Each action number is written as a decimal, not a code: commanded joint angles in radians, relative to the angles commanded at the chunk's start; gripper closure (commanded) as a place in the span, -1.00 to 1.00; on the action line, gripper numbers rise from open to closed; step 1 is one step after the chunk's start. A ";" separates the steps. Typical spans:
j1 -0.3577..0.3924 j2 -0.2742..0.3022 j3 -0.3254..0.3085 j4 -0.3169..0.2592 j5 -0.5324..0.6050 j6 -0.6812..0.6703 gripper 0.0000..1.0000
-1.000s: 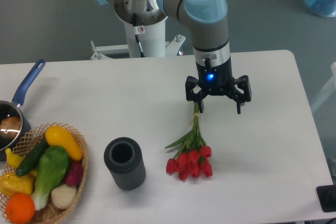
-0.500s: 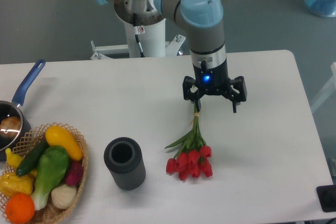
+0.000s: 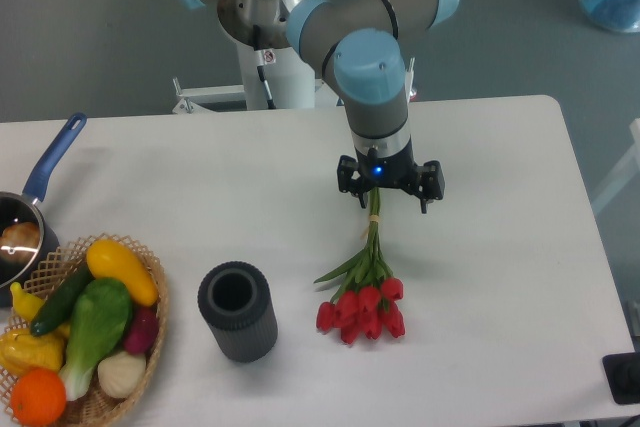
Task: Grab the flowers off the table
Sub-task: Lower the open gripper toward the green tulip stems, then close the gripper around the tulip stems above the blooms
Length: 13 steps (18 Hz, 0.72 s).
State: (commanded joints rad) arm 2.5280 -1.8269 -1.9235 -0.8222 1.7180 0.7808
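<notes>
Camera view, fixed, looking down on the surface [image 3: 200, 167]. I see the gripper [image 3: 391, 198] pointing straight down with its two fingers spread apart, nothing between them, blue light lit on its body. It sits over the stem end of the flowers [image 3: 366, 282]; the stem tips run up under the left finger as seen here. Can't tell from this angle whether a finger touches the stems or just hangs above them.

The flowers lie flat on the white surface, a tied bunch of red tulips: stems point up-frame toward the gripper, red heads bunched at the near end, green leaves fanning out to the left just above the heads.

Left of the tulip heads, near but apart from them, a dark grey cylinder [image 3: 238, 311] stands upright with its open top facing the camera.

Further left at the near-left corner, a wicker basket [image 3: 150, 269] holds vegetables: a yellow squash, a green one, something orange, a white bulb, a dark cucumber shape. Just behind the basket at the left edge, a pot with a blue handle [image 3: 52, 161], only partly in frame.

Arm's base column [image 3: 280, 72] stands behind the far edge of the surface.
</notes>
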 joint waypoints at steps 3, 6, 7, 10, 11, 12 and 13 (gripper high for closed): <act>-0.005 -0.012 -0.003 0.002 -0.008 -0.001 -1.00; -0.003 -0.025 -0.003 0.008 -0.026 -0.012 -1.00; -0.002 -0.031 -0.003 0.008 -0.046 -0.018 -1.00; 0.017 -0.037 -0.003 0.006 -0.113 -0.051 -1.00; 0.023 -0.038 -0.006 0.006 -0.127 -0.052 -1.00; 0.023 -0.049 -0.006 0.008 -0.130 -0.055 -1.00; 0.023 -0.058 -0.006 0.008 -0.129 -0.058 -1.00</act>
State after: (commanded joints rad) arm 2.5510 -1.8852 -1.9297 -0.8145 1.5892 0.7225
